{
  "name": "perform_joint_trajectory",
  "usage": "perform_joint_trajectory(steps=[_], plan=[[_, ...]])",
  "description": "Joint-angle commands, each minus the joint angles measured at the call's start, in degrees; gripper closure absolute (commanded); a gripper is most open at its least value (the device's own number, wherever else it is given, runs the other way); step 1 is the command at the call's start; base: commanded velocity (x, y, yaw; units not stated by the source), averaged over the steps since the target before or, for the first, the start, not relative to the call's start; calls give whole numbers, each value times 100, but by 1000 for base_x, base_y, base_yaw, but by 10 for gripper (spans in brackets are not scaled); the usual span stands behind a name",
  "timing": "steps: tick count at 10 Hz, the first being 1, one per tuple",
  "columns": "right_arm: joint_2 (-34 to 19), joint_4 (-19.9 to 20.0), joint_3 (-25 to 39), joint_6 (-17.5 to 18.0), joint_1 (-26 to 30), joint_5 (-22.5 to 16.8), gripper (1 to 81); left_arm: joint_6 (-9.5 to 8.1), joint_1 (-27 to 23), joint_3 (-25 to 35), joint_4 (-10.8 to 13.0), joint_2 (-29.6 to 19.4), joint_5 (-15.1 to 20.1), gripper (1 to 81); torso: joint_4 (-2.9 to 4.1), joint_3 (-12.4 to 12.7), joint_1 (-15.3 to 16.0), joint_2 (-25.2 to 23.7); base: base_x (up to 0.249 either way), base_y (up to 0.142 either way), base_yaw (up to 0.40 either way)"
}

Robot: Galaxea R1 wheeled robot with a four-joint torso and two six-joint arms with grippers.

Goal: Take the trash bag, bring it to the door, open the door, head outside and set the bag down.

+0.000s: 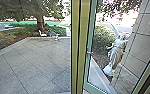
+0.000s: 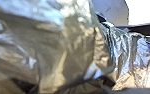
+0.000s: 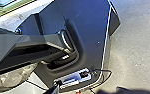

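"1 pale statue to report from the head view. Stands upright behind the glass of the door, near a stone wall. Where to find the trash bag?"

"Very close to the left wrist camera. Look at the trash bag: crinkled, shiny, see-through in places, with brownish folds and bluish glints. Shows again from the right wrist, partly behind the robot's jointed bar, near the dark base."

"Gripped, or just hanging there?"

"Can't tell. Can't make out how the left gripper is set, or whether it's pinching that plastic. Can't tell for the right gripper either."

"And on the base?"

"Can see a pale socket panel, with a thin black cable looping near it. Spot grey ground beyond the base edge, too."

"Back to the door, then. Notice a small metal fitting on its greenish frame, just beside a yellowish post. Can't be sure how far it's swung."

"Fair enough. See paving on the other side of the post, crossed by slanting joints. Farther off, find a tree rising from low greenery, with a white chair-like thing near its trunk."
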Motion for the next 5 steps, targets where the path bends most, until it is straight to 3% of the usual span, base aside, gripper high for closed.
perform_joint_trajectory(steps=[1, 2, 3, 5], plan=[[410, 120, -642, 22, 203, -282, 10, 81, -264, 21, 8, -7, 481, 811, 527, 0, 0, 0, 0, 0, 0], [472, 111, -669, 13, 194, -291, 10, 81, -264, 21, 52, -7, 481, 811, 536, 0, 0, 0, 0, 0, 0], [482, 111, -660, 13, 203, -282, 10, 81, -264, 21, 52, 2, 489, 811, 593, 0, 0, 0, 0, 0, 0], [482, 111, -687, 13, 194, -282, 10, 81, -255, 21, 52, 11, 489, 811, 905, 0, 0, -2, 0, 0, 0]])
